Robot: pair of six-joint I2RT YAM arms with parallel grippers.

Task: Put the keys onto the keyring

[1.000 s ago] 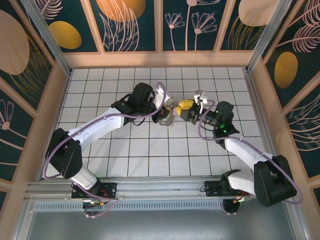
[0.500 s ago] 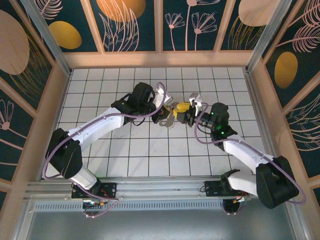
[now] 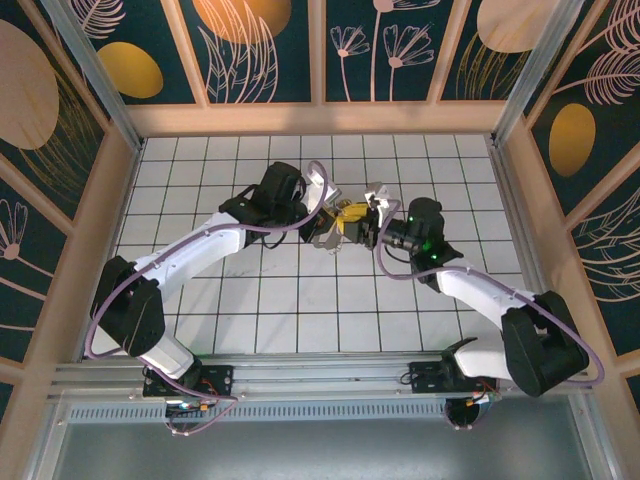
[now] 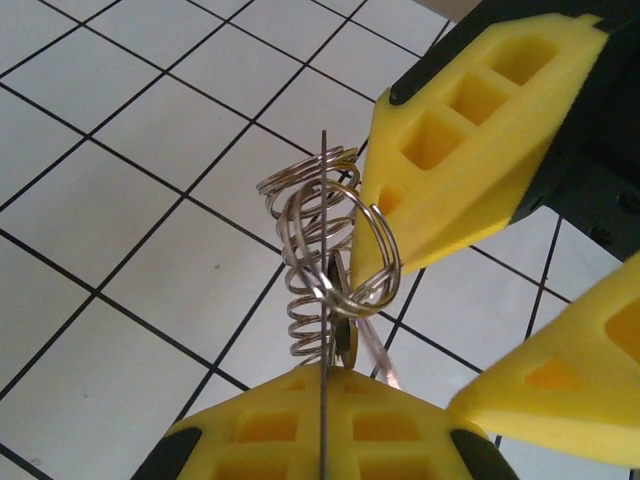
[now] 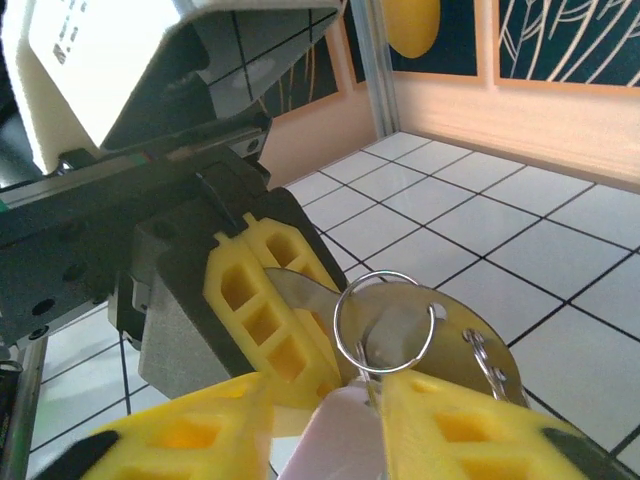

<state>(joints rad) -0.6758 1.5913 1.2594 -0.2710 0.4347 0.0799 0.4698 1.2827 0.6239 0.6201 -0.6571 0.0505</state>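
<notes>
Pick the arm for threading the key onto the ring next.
Right, probably. The lilac key sits between the fingers of the right gripper, beside the keyring. The left gripper is shut on the keyring, so it serves as anchor.

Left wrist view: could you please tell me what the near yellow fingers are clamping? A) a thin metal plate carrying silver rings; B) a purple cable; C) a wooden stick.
A: the left gripper is shut on the keyring, a thin metal plate rising edge-on from between its fingers with the silver rings attached.
</notes>
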